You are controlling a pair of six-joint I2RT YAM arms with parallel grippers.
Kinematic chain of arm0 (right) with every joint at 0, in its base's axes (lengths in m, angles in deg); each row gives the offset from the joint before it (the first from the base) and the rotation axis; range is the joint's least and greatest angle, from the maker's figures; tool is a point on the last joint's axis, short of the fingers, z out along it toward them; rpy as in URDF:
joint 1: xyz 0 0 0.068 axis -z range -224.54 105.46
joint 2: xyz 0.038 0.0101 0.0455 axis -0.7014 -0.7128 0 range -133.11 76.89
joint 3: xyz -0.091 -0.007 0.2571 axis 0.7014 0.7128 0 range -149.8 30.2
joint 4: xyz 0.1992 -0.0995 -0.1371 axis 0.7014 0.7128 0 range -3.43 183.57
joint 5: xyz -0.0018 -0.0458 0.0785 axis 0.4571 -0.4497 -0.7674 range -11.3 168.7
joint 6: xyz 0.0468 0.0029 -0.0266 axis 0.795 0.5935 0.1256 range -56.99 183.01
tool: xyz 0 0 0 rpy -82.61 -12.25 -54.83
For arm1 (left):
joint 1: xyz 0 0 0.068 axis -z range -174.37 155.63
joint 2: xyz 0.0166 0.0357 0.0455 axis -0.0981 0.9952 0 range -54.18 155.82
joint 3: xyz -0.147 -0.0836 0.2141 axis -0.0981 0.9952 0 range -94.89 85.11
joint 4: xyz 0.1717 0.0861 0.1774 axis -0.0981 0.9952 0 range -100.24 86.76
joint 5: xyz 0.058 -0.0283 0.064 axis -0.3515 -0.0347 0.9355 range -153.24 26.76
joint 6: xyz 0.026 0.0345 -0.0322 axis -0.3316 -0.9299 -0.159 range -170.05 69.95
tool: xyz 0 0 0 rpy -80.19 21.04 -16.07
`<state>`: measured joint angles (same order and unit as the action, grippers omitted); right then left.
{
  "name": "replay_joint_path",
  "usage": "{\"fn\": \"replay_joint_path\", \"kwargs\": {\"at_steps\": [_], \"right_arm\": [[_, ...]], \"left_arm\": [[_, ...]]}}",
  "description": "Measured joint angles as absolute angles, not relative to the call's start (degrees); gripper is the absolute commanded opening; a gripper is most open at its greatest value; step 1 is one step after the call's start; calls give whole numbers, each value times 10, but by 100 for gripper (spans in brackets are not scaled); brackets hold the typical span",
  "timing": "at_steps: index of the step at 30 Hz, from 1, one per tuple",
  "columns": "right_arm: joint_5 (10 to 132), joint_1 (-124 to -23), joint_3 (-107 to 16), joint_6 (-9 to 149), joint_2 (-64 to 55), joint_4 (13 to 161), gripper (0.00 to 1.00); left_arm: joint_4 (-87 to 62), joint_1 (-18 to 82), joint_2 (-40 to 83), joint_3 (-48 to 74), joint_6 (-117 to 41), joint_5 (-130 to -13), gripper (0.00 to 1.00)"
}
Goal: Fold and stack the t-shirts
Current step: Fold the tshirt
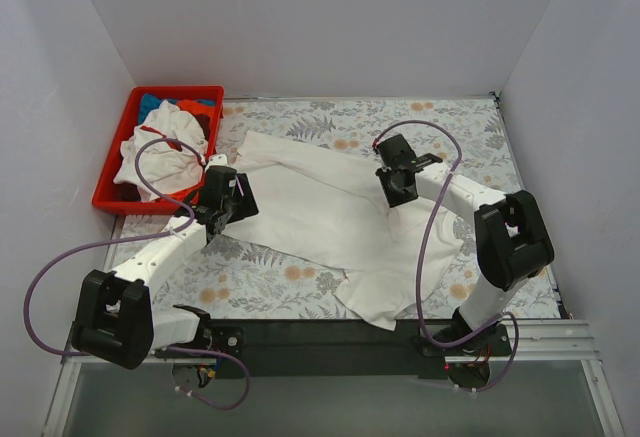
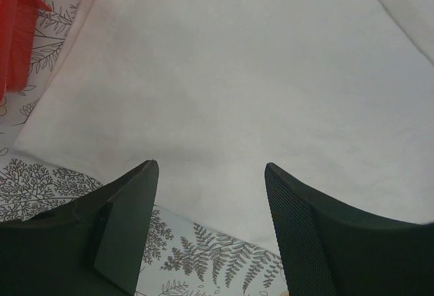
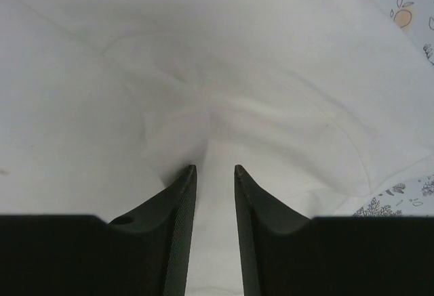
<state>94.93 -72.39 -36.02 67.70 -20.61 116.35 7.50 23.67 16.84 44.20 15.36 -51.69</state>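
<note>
Floral table (image 1: 270, 282); red bin (image 1: 112, 172) w/ crumpled t-shirts (image 1: 160, 152).

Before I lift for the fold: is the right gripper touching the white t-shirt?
Touching. Right wrist view: the white t-shirt ridges up against the part-open right gripper.

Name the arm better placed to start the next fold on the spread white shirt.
Right. The right claw is part open over the white t-shirt, creases gathering under its jaws; the left claw hangs open, empty, above its edge.
</note>
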Motion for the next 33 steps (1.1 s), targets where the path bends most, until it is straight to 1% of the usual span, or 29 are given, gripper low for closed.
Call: {"fn": "replay_joint_path", "kwargs": {"at_steps": [5, 12, 16, 18, 24, 28, 33], "right_arm": [[936, -756, -361, 644, -188, 1148, 37], [1016, -841, -361, 594, -188, 1145, 37], [1037, -858, -361, 578, -188, 1139, 37], [1044, -858, -363, 571, -190, 1136, 37], [1075, -847, -364, 568, -219, 1120, 37], [1085, -813, -359, 585, -224, 1115, 36], [1085, -753, -328, 619, -216, 1108, 35]], "left_arm": [[76, 237, 169, 441, 154, -517, 63], [77, 237, 169, 441, 154, -517, 63], [81, 232, 176, 429, 156, -521, 63], [79, 214, 186, 413, 162, -542, 63], [41, 118, 204, 375, 189, -599, 63], [-2, 77, 241, 344, 216, -669, 63], [-50, 11, 288, 335, 257, -751, 63]]}}
